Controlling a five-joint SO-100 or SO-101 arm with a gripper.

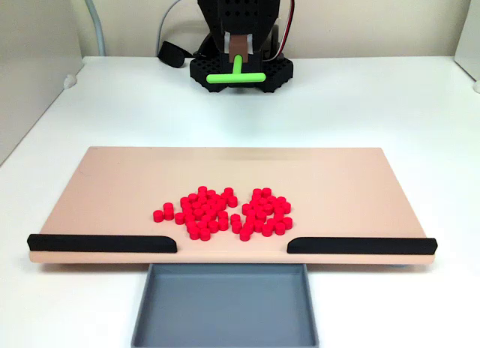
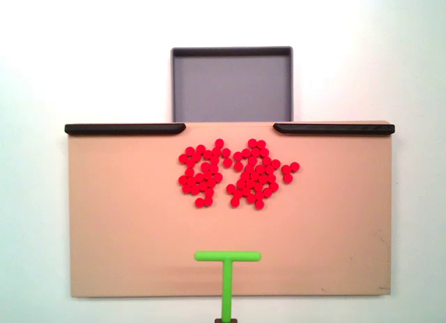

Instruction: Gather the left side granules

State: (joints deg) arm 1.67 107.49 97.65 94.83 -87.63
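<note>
The granules are small bright-red pellets lying in two loose clusters on the beige board. One cluster is left of centre in the fixed view facing the arm, the other right of centre; the fixed view from above shows them mirrored. My gripper is at the back, shut on the stem of a green T-shaped tool. The tool's bar is crosswise, well short of the pellets, over the board's edge nearest the arm.
Two black rails line the board's front edge with a gap between them. A grey tray sits just beyond that gap. The arm's black base and cables stand at the back of the white table.
</note>
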